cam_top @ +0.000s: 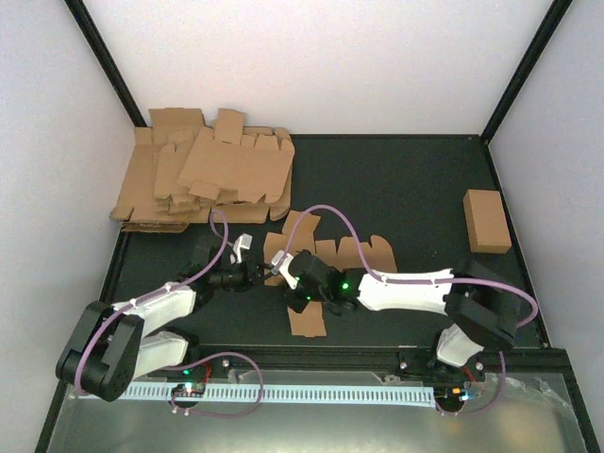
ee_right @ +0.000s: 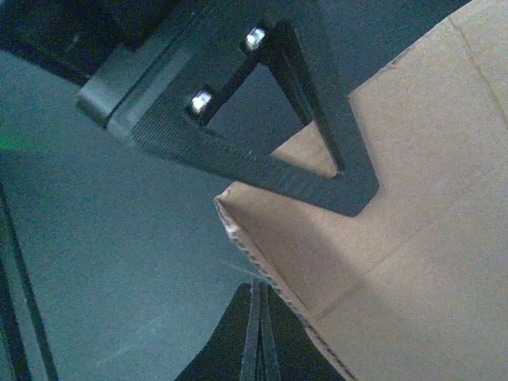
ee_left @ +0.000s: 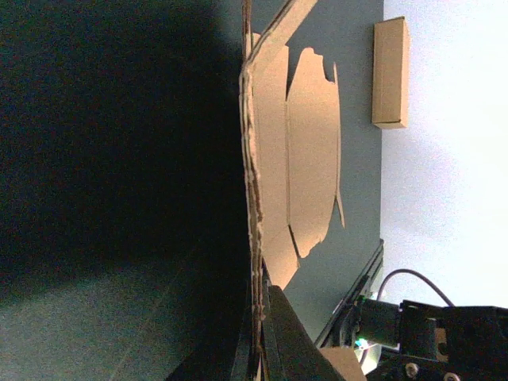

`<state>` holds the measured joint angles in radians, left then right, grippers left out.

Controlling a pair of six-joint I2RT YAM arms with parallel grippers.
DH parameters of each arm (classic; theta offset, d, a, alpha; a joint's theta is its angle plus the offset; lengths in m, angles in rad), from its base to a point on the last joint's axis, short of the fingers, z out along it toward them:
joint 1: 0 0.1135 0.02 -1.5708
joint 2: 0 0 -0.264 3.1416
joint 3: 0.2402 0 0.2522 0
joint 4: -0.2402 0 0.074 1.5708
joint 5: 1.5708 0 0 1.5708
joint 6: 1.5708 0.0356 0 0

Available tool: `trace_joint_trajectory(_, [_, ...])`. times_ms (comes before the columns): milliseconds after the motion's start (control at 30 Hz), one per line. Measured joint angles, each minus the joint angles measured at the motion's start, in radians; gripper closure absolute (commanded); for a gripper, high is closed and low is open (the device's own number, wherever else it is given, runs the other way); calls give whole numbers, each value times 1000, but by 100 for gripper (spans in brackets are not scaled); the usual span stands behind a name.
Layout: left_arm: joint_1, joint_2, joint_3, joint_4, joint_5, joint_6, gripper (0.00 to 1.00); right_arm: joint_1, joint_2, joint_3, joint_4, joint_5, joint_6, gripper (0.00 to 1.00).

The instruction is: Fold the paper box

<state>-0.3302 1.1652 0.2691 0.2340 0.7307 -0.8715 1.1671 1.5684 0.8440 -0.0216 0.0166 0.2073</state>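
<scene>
The paper box (cam_top: 330,253) is a brown die-cut blank with rounded flaps, lying mid-table with one flap (cam_top: 306,321) reaching toward the arms. My left gripper (cam_top: 255,268) is at its left end. In the left wrist view the left gripper (ee_left: 259,300) is shut on the blank's edge, and the blank (ee_left: 309,151) stretches away from the jaws. My right gripper (cam_top: 285,272) is beside that same end. In the right wrist view the right gripper (ee_right: 255,292) is shut with nothing between its pads, right next to a raised corner of the box (ee_right: 413,238). The left gripper's black finger (ee_right: 262,163) lies on that cardboard.
A thick heap of flat cardboard blanks (cam_top: 203,179) lies at the back left. A smooth folded cardboard brick (cam_top: 487,220) sits at the right edge of the black mat and also shows in the left wrist view (ee_left: 390,71). White walls enclose the table.
</scene>
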Motion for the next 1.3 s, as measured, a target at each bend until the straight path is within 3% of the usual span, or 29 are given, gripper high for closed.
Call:
trace_joint_trajectory(233, [1, -8, 0, -7, 11, 0, 98, -15, 71, 49, 3, -24, 0, 98])
trace_joint_trajectory(633, [2, 1, 2, -9, 30, 26, 98, -85, 68, 81, -55, -169, 27, 98])
trace_joint_trajectory(800, [-12, 77, 5, 22, 85, 26, 98, -100, 23, 63, -95, -174, 41, 98])
trace_joint_trajectory(1033, [-47, 241, 37, 68, 153, 33, 93, -128, -30, 17, -106, -170, 53, 98])
trace_joint_trajectory(1167, [-51, 278, 55, 83, 164, 41, 83, -131, -2, 15, -108, -178, 66, 98])
trace_joint_trajectory(1300, [-51, 293, 77, 82, 163, 75, 81, -133, -1, 4, -121, -164, 77, 98])
